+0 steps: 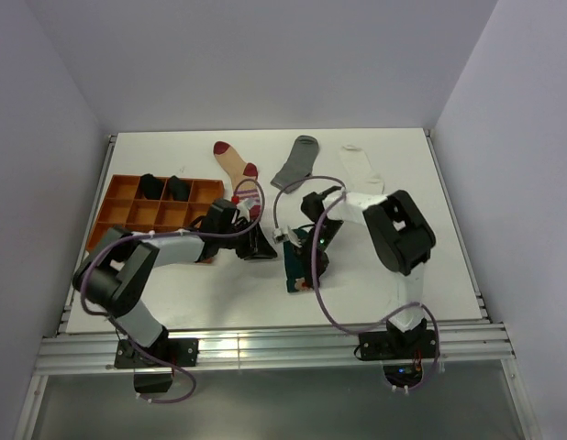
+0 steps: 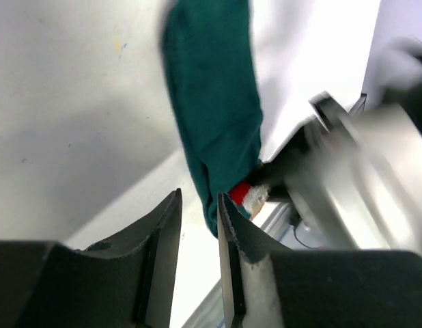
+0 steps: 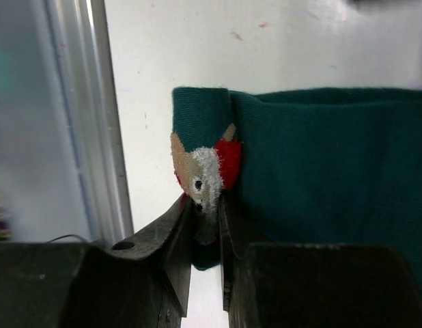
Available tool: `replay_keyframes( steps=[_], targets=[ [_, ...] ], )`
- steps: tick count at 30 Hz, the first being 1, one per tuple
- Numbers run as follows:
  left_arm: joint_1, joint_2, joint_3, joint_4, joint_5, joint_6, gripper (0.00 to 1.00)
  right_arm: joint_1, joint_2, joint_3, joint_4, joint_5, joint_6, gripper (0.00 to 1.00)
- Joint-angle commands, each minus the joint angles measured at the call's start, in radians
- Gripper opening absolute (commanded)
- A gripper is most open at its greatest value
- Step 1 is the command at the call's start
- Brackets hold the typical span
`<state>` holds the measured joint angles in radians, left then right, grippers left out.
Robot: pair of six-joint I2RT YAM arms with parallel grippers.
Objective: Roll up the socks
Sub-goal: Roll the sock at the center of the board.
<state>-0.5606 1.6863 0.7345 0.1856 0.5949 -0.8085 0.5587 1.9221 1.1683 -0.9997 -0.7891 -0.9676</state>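
The dark teal sock [image 1: 294,268] lies at the table's middle front, between my two grippers. In the right wrist view its folded end [image 3: 320,157], with the red, white and beige Christmas figure [image 3: 205,167], is pinched between my right gripper's [image 3: 205,205] jaws; this gripper [image 1: 312,259] sits on the sock's right side. My left gripper [image 1: 263,246] is just left of the sock. In the left wrist view its jaws [image 2: 199,198] stand narrowly apart and empty, with the teal sock [image 2: 214,102] just beyond the right fingertip. Beige red-striped [image 1: 234,165], grey [image 1: 298,162] and white [image 1: 360,165] socks lie flat at the back.
The orange compartment tray [image 1: 114,197] stands at the left, with two black socks [image 1: 151,186] [image 1: 179,189] in its back compartments. The table's metal front rail [image 3: 95,137] runs close by the right gripper. Purple cables loop over both arms.
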Motion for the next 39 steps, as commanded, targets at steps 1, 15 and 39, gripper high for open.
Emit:
replay_keyframes(
  steps=[1,15,39],
  targets=[
    [-0.009,-0.126,-0.052,0.086,-0.144,0.068,0.33,-0.083,0.118,0.126,-0.263,-0.13,-0.108,0.17],
    [-0.263,-0.067,0.045,0.143,-0.34,0.238,0.39,-0.143,0.279,0.235,-0.154,0.008,0.167,0.18],
    [-0.343,0.095,0.051,0.199,-0.196,0.321,0.41,-0.178,0.284,0.205,-0.109,0.047,0.218,0.18]
  ],
)
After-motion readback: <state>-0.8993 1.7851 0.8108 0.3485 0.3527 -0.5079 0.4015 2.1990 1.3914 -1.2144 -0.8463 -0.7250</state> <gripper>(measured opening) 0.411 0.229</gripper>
